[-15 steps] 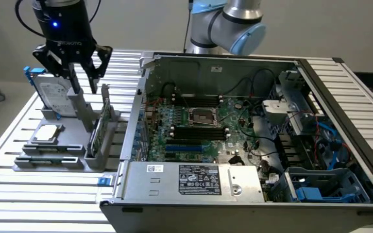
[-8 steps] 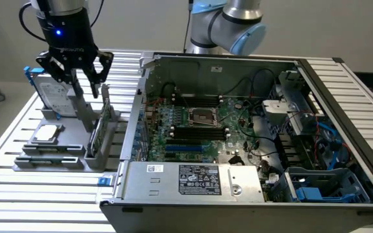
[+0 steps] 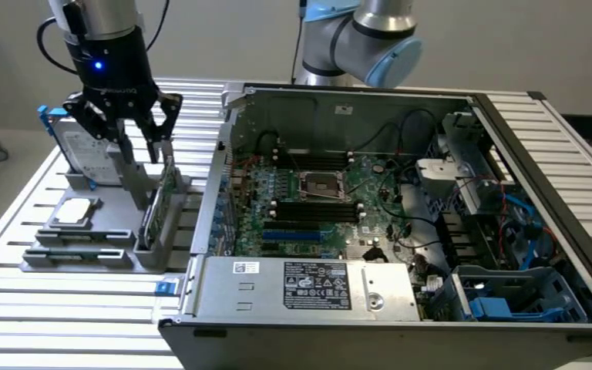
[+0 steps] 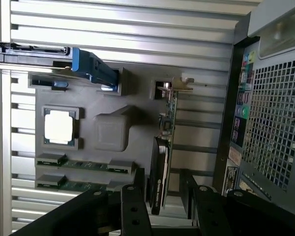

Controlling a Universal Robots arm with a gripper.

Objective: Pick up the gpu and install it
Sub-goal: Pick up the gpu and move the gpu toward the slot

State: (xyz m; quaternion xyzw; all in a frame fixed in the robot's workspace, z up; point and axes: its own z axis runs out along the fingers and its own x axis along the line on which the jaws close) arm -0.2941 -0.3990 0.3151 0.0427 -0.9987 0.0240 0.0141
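Gripper jaws wide, one to each side of the gpu, which stands on edge in the grey holder; a good grasp likely needs the card centred and flat, even contact on both faces.

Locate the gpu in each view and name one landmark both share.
Exterior view: gpu stands on edge in the grey holder, at the exterior view's left of the case, under the open gripper.
Wrist view: gpu edge-on beside the case's perforated rear panel.
Shared landmark: the silver square module in the holder.
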